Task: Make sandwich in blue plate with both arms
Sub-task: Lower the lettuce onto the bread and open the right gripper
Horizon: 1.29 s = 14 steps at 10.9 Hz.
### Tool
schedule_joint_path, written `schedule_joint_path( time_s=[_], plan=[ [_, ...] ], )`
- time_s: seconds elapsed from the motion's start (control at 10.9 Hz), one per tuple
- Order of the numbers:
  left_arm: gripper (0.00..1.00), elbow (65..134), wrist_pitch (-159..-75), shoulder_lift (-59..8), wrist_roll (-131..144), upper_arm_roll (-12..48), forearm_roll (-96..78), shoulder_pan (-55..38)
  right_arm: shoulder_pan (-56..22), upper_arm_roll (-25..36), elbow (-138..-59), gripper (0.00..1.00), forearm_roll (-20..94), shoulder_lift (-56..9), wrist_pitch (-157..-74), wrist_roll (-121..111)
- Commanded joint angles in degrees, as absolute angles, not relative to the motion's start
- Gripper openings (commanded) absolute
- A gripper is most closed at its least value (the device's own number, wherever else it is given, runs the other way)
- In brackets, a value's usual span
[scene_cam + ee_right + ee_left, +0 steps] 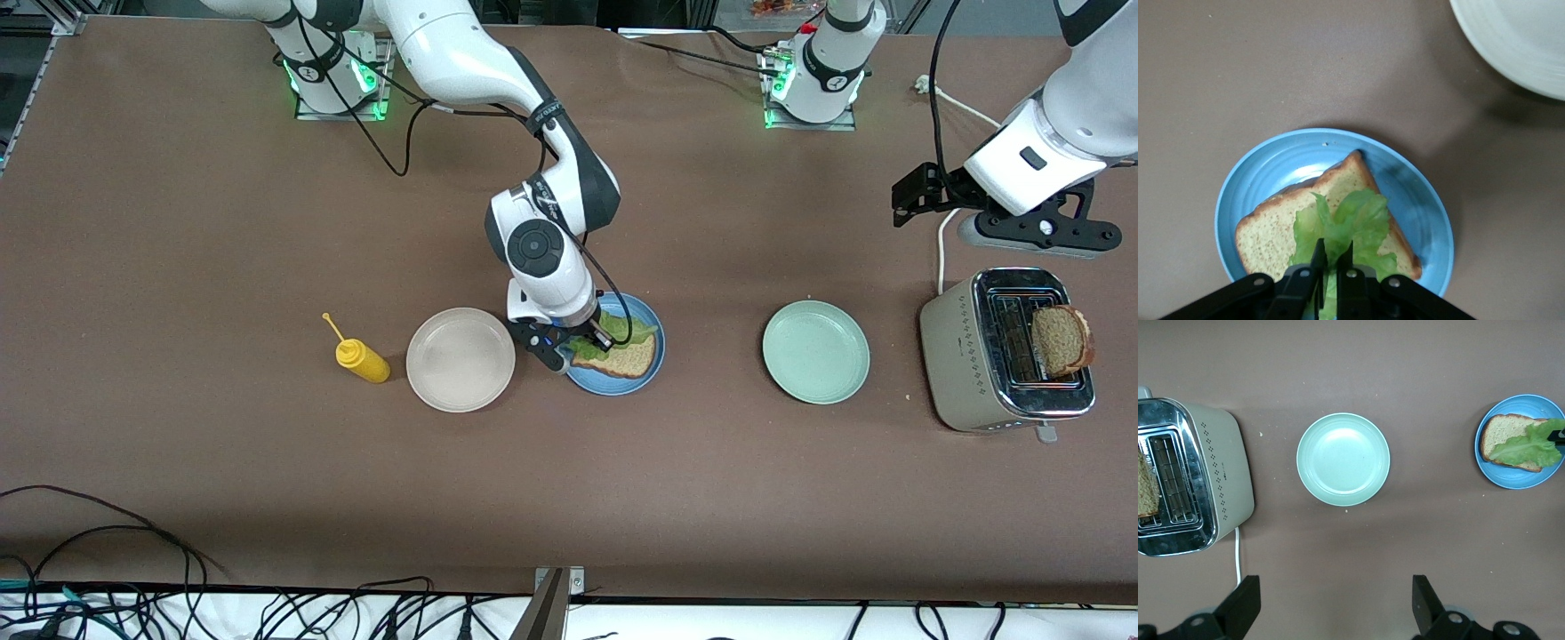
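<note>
A ruffled green lettuce leaf (1351, 227) is lying across a square slice of brown wholegrain bread (1281, 230) on the round matte sky-blue plate (647, 373), which is sitting between a beige round plate (460, 359) and a pale green round plate (816, 351). The right gripper (1331, 263) is pinching the leaf's edge with its black fingers nearly together, hanging low over the blue plate as the white right arm is bending steeply down from its base. The leaf looks light, limp and easily torn, so a thin pinch at its rim seems the safest hold. A second brown bread slice (1060, 340) is standing up out of the slot of a silver and cream toaster (956, 356) at the left arm's end of the table; it is probably stiff yet crumbly, best taken by its flat faces near the top crust. The left gripper (1331, 607) is hovering above the table near the toaster, fingers spread wide and empty.
</note>
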State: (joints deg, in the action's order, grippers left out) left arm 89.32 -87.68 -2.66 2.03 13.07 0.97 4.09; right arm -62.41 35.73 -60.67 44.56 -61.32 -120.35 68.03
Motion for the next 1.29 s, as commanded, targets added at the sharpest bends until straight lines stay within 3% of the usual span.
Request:
schedule_joint_path(
  time_s=[0.0,0.37,0.46,0.55,1.19],
  plan=[
    [1.0,88.6,-86.7,-2.3,2.3,13.1,-0.2,4.0,-62.6,37.0,-58.0,0.0,46.1,-64.0,-121.7,69.6],
    [1.0,88.5,-86.7,-2.4,2.4,13.1,-0.2,4.0,-62.6,37.2,-58.0,0.04,46.1,-64.0,-121.8,69.2],
    [1.0,88.6,-86.7,-2.4,2.4,13.1,-0.2,4.0,-62.6,37.4,-58.0,0.87,46.0,-64.0,-122.5,68.6],
    [1.0,88.5,-86.7,-2.4,2.5,13.1,-0.2,4.0,-62.6,37.5,-58.1,1.0,45.7,-64.0,-122.8,66.6],
    [1.0,88.5,-86.7,-2.4,2.4,13.1,-0.2,3.9,-62.6,38.6,-58.0,1.0,45.5,-63.8,-120.1,60.4]
  ],
)
